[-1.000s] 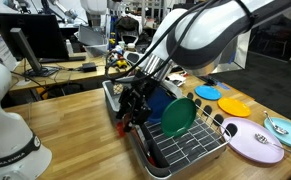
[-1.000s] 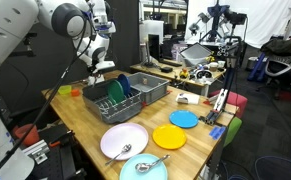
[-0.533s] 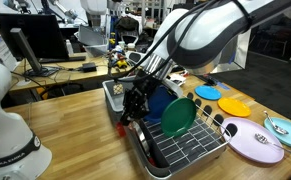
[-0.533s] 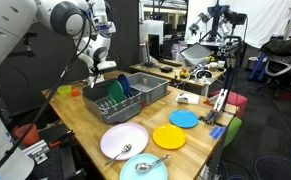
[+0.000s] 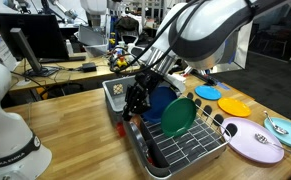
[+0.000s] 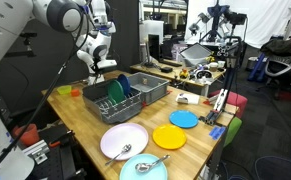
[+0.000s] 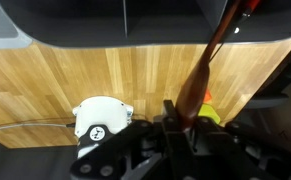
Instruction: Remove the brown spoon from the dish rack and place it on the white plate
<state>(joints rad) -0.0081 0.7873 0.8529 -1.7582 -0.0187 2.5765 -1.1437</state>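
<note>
- Black Robotiq gripper [image 7: 181,120] is closed narrow on the long dark brown spoon [image 7: 210,60]. The spoon's wider end sits at the fingers and its thin handle runs off to the frame edge in the wrist view.
- In an exterior view the gripper [image 6: 98,68] hangs above one end of the rectangular silver wire dish rack [image 6: 135,97].
- The rack holds an upright green plate [image 5: 177,118] and a dark blue plate [image 5: 160,100].
- Large round pale white plate [image 5: 255,143] lies flat on the light wooden plank tabletop [image 6: 85,115], near the rack and apart from the spoon.
- Small yellow plate [image 6: 170,136] lies just beside the white plate.
- The room is a lab or office, with a black monitor [image 5: 35,40] and cluttered desks behind.
</note>
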